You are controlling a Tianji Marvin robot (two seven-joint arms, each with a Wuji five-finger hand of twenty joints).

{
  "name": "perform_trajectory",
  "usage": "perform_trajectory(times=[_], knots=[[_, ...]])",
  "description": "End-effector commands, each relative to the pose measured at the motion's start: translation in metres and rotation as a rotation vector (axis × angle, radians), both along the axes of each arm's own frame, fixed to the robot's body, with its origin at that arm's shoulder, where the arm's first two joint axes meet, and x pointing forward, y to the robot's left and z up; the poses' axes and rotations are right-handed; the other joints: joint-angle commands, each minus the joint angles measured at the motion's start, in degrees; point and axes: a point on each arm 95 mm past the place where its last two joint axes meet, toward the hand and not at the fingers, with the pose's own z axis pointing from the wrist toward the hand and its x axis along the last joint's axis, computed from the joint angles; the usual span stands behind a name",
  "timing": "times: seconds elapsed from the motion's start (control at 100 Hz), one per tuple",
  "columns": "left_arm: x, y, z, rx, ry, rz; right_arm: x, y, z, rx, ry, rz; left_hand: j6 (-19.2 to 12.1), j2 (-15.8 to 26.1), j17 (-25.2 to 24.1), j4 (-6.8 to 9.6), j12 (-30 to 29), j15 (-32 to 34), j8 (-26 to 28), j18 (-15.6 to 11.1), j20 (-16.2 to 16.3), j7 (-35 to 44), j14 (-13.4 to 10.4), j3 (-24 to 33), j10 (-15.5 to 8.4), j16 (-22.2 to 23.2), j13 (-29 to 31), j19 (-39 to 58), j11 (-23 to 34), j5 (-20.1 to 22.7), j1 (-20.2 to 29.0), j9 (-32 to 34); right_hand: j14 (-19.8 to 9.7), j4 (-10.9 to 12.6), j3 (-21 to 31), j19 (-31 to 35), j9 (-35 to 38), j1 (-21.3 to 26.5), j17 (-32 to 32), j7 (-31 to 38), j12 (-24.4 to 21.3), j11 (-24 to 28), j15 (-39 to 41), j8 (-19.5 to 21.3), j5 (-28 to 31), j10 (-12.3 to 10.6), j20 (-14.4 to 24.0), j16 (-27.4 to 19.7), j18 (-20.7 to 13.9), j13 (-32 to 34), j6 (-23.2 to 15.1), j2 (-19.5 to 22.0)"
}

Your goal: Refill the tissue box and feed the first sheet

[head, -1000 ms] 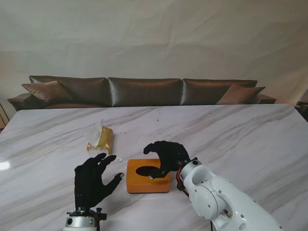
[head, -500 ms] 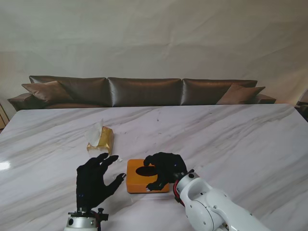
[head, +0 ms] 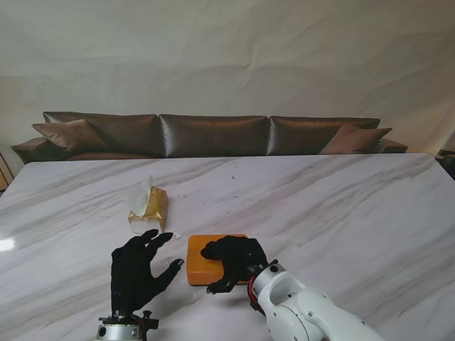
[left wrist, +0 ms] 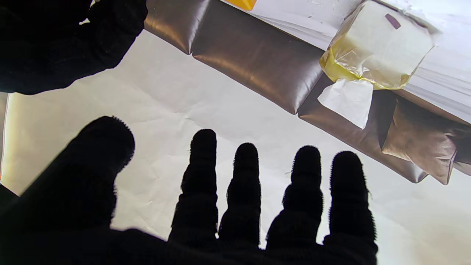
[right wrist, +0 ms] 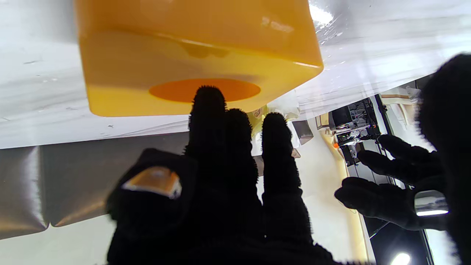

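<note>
Right hand: the right hand [head: 234, 260] lies over the near-right part of the orange tissue box [head: 205, 257], fingers bent down across its top and the thumb reaching toward its near side. I cannot tell whether it grips the box or only rests on it.
Why there: probably to steady or lift the box so it can be opened for the refill; that is my reading, not something shown.
Left hand: the left hand [head: 136, 271] hovers just left of the box, fingers [left wrist: 244, 176] spread wide and holding nothing, apparently waiting to help.
Tissue pack: the yellow-wrapped tissue pack [head: 148, 206] lies beyond the left hand's fingertips, well apart from both hands, a white sheet [left wrist: 347, 99] sticking out of its end. It is untouched, so the refill is not yet begun.
Box opening: in the right wrist view the oval slot [right wrist: 204, 89] sits just past the fingertips; in the stand view the hand covers it.
Hidden: the contact under the right palm, the box's underside and whether the box is empty cannot be made out.
Table: the marble table [head: 341, 206] carries box and pack.
</note>
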Motion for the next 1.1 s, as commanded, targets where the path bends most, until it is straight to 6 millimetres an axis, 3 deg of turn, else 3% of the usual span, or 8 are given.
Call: perform_trajectory(times=[0.0,0.35,0.64,1.09], knots=[[-0.003,0.0,-0.005,-0.006,0.019,-0.003,0.0,0.002,-0.005,-0.014,0.018,0.003,0.58,2.3,-0.89,0.95,-0.13,-0.38,-0.66,0.8,-0.08,-0.16,-1.16,-1.27,-0.32,-0.15,-0.71,-0.67,-0.73,0.81,0.36,0.35,1.96,-1.01,0.49,6.01,1.2,-1.43,1.84,0.52,-0.77,0.42,-0.48,-0.48,0.79,1.05,-0.73,-1.02,-11.76,1.5,0.83,-0.27],[-0.008,0.005,-0.007,-0.007,0.025,0.014,0.008,0.01,-0.013,-0.041,0.017,0.001,0.61,2.33,-0.89,0.96,-0.11,-0.38,-0.55,0.8,-0.08,0.05,-1.15,-1.28,-0.28,-0.15,-0.69,-0.67,-0.68,1.03,0.37,0.42,2.07,-0.86,0.52,4.8,1.05,-1.21,0.84,1.09,-0.91,0.13,-1.17,-0.5,1.9,0.92,-1.56,-1.26,-9.43,0.73,0.5,-0.05],[-0.006,0.006,-0.008,-0.005,0.027,0.02,0.013,0.01,-0.008,-0.057,-0.004,0.002,0.74,2.36,-0.89,0.99,-0.12,-0.41,-0.53,0.8,-0.08,0.07,-1.15,-1.3,-0.29,-0.16,-0.75,-0.67,-0.72,1.0,0.4,0.37,2.26,-0.81,0.41,4.81,0.82,-1.4,0.65,0.7,-0.94,0.02,-1.01,-0.56,1.72,0.82,-1.69,-1.1,-9.3,0.28,0.49,0.09],[-0.007,0.007,-0.007,0.006,0.034,0.027,0.021,0.009,-0.018,-0.139,0.028,0.024,0.65,2.34,-0.89,0.99,-0.12,-0.39,-0.52,0.8,-0.08,0.07,-1.13,-1.32,-0.3,-0.16,-0.74,-0.67,-0.7,0.96,0.37,0.46,2.74,-0.45,-0.58,4.96,0.44,-2.1,0.52,0.66,-1.12,-0.42,-1.26,-0.19,2.58,1.22,-1.66,-1.1,-9.22,-0.51,0.61,2.38]])
